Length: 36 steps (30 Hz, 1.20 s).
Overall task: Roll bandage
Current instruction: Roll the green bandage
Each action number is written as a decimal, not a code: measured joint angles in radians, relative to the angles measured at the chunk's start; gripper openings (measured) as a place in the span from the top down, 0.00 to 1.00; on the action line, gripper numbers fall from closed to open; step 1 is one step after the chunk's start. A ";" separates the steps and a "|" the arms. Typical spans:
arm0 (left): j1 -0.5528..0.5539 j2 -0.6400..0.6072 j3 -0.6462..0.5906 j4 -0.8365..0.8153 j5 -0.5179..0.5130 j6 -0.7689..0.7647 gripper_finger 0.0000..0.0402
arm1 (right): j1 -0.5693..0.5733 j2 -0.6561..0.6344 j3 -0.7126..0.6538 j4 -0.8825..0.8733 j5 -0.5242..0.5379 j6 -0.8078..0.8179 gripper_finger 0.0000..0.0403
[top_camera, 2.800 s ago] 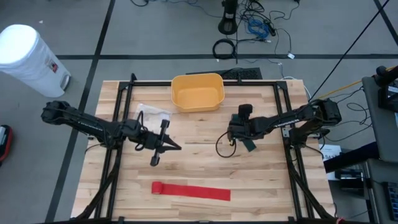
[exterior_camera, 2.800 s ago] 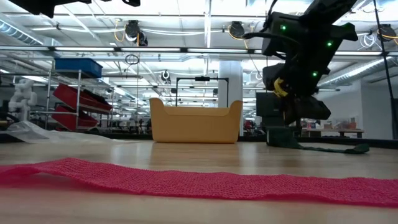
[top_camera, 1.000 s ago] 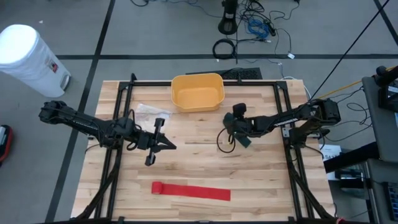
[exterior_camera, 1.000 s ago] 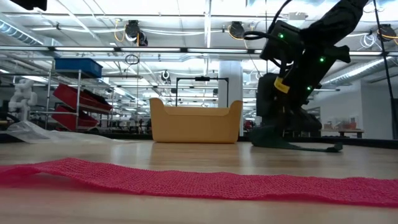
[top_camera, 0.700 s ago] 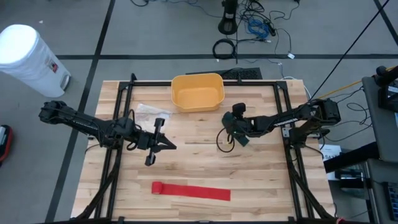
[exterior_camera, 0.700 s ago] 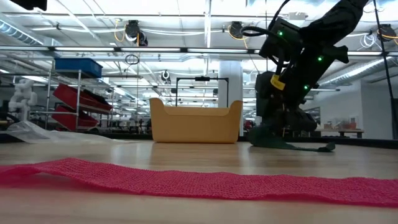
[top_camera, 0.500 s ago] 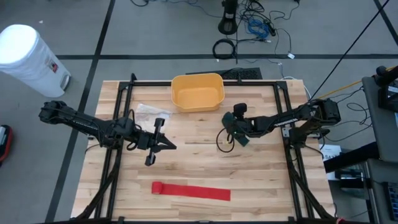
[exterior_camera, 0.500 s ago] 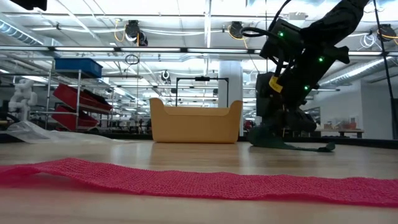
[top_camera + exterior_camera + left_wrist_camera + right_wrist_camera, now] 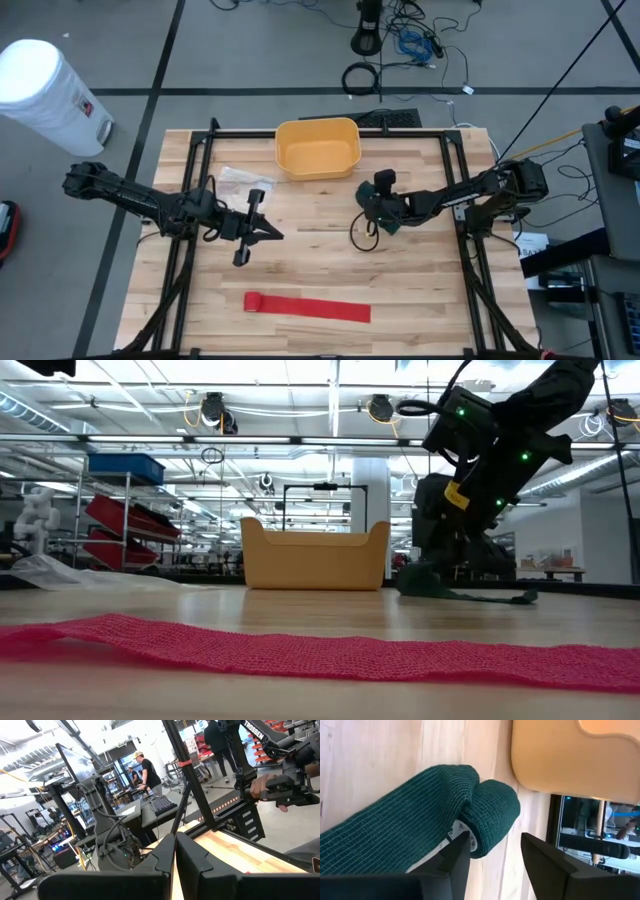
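A dark green bandage [image 9: 410,835] lies on the table, part rolled: its roll [image 9: 492,815] lies next to the yellow bin, and its loose tail [image 9: 490,597] trails flat over the wood. My right gripper [image 9: 495,839] slants down over the roll, open, one finger at each side of the roll's near end [image 9: 385,224]. A red bandage [image 9: 307,307] lies mostly unrolled near the front edge, with a small roll at its left end. My left gripper [image 9: 272,235] hangs shut above the table's left half, holding nothing. My right gripper has one finger [image 9: 461,851] right at the roll's end face [image 9: 470,840], where a white core shows. I cannot tell whether it touches. The other finger [image 9: 540,855] stands apart from the roll.
A yellow bin [image 9: 318,148] stands at the far middle, just beyond the green roll. A clear plastic bag [image 9: 243,180] lies at the far left. Black frame rails [image 9: 190,200] run along both sides of the table. People stand in the room beyond.
The end of the green bandage's loose tail has drawn in a little toward the roll under my right gripper, which has stayed over the roll.
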 joint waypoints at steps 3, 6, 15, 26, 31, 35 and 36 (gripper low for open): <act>0.000 0.000 0.000 0.000 0.000 0.000 0.94 | 0.000 0.004 -0.001 -0.001 -0.001 -0.002 0.60; 0.000 0.000 0.000 0.000 0.000 0.000 0.94 | 0.000 0.004 -0.001 0.001 -0.001 -0.015 0.58; 0.000 0.000 0.000 -0.002 0.000 0.000 0.94 | 0.000 0.060 -0.001 0.010 -0.001 -0.014 0.56; 0.000 0.000 0.000 -0.008 0.000 0.005 0.94 | 0.004 0.142 -0.001 0.074 0.089 0.003 0.59; 0.000 0.000 0.000 -0.008 0.000 0.006 0.94 | 0.004 0.128 -0.001 0.097 0.075 0.007 0.62; 0.000 0.000 0.000 -0.008 0.000 0.007 0.94 | 0.004 0.128 -0.001 0.156 0.069 -0.011 0.64; 0.000 0.000 0.000 -0.007 0.000 0.007 0.94 | 0.002 0.128 -0.001 0.170 0.068 -0.018 0.64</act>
